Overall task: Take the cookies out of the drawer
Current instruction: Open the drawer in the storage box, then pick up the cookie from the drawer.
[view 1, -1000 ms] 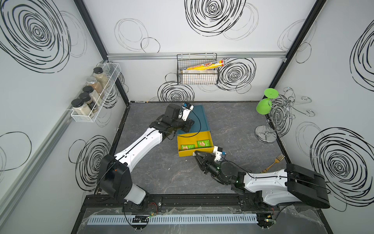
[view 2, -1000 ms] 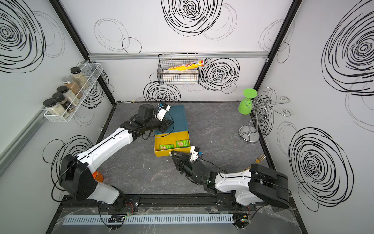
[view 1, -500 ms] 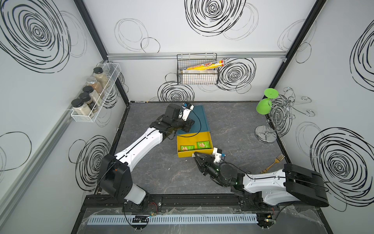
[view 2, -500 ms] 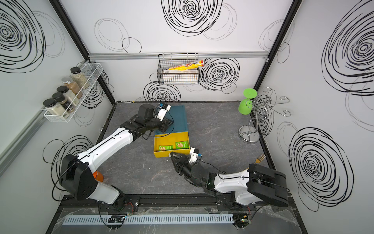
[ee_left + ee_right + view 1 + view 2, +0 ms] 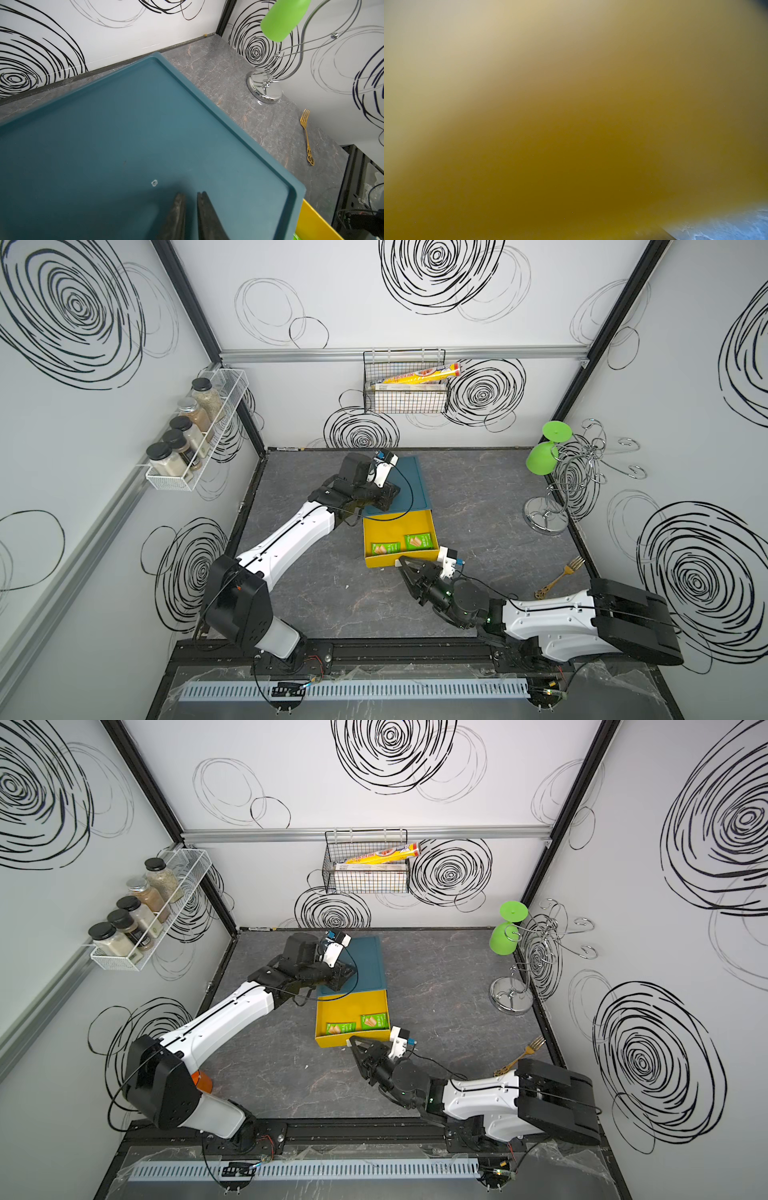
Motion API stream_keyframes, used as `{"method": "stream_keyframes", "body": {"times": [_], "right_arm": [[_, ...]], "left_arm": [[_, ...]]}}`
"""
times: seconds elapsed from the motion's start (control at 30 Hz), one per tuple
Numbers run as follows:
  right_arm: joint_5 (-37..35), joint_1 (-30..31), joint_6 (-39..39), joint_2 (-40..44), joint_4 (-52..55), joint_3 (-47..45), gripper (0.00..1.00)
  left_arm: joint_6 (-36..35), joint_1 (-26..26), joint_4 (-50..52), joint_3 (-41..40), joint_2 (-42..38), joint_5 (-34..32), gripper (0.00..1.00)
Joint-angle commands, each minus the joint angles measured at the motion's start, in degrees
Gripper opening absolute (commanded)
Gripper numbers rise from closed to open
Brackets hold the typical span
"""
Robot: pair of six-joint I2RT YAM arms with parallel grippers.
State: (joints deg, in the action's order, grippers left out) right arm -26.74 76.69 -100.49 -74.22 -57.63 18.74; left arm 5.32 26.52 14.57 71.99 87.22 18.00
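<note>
Cookies [image 5: 386, 548] lie inside the yellow drawer [image 5: 382, 562], which stands pulled out of a teal cabinet [image 5: 411, 481] toward the front of the grey surface [image 5: 478, 489]. Both top views show two bright green packets flat on the drawer floor, side by side along its front wall, with a strip of yellow between them. The second packet [image 5: 419, 541] is on the right arm's side.

The left tool [image 5: 191, 194] is over the cabinet's flat top, near the edge above the drawer. In the left wrist view its two dark fingers stand almost together with only a thin slit between them, and nothing is in it. Whether the tips touch the top I cannot tell.

The right tool [image 5: 404, 563] sits low, outside the drawer, with its tips at the front wall. The right wrist view is filled with blurred yellow, with a sliver of surface in one corner. This tool stands partly open, but I cannot tell whether it has hold of the wall.

A gold fork [image 5: 559, 580] lies near the right wall. A green glass [image 5: 542, 456] hangs on a chrome stand [image 5: 546, 518]. A wire basket [image 5: 405, 402] on the back wall carries a long yellow box [image 5: 419, 375], and a rack of spice jars [image 5: 195, 439] hangs on the left wall.
</note>
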Motion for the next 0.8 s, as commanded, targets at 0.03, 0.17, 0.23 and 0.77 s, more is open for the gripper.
{"method": "stream_keyframes", "body": {"times": [0.03, 0.17, 0.23, 0.77], "right_arm": [[5.9, 2.1, -1.2, -3.2, 3.2, -1.2, 0.57], [6.7, 2.0, -0.9, -3.2, 2.6, -1.5, 0.8], [7.0, 2.0, -0.3, -1.7, 5.3, -1.1, 0.86], [7.3, 1.7, 34.6, 35.5, 76.8, 21.3, 0.93]], "left_arm": [[0.7, -0.1, 9.0, -3.2, 3.3, -0.9, 0.2], [0.7, -0.1, 8.9, -3.1, 3.3, -0.7, 0.2], [0.7, -0.2, 9.0, -3.0, 3.3, -0.7, 0.2], [4.3, -3.1, 7.1, -0.3, 1.9, 6.0, 0.26]]}}
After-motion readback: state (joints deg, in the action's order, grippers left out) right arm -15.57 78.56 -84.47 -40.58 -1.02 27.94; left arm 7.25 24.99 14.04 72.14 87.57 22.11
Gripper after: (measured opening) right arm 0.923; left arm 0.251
